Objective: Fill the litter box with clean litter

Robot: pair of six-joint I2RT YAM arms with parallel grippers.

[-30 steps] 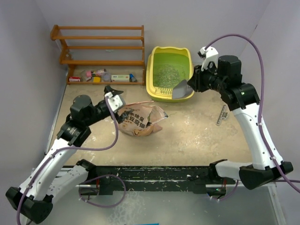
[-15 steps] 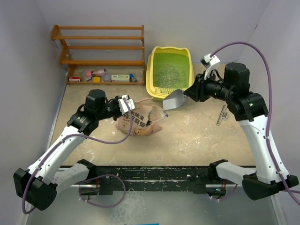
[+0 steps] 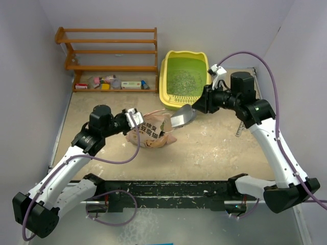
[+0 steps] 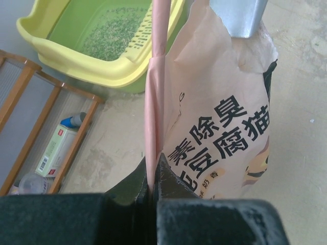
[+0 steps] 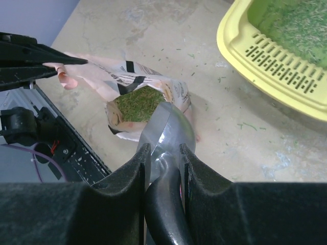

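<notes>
The yellow litter box [image 3: 166,97] stands at the back centre, with clean litter [image 3: 183,81] spread over its green floor. Its rim also shows in the left wrist view [image 4: 76,56] and the right wrist view [image 5: 265,61]. A pink printed bag [image 3: 150,133] lies in front of it, and its open mouth shows more litter [image 5: 138,102]. My left gripper [image 4: 153,168] is shut on the bag's pink side edge [image 4: 156,102]. My right gripper [image 5: 164,153] is shut on the handle of a grey metal scoop [image 5: 166,132]. The scoop's tip [image 3: 182,116] is at the bag's mouth.
A wooden shelf rack [image 3: 110,51] stands at the back left, with small items [image 3: 110,83] on its lowest level. A ruler-like strip [image 3: 242,125] lies at the right. Loose granules dot the tabletop. A black rail [image 3: 168,194] runs along the near edge.
My left gripper moved down to the bag's edge and closed on it. My right arm carried the scoop down-left from the litter box's front lip to the bag's mouth.
</notes>
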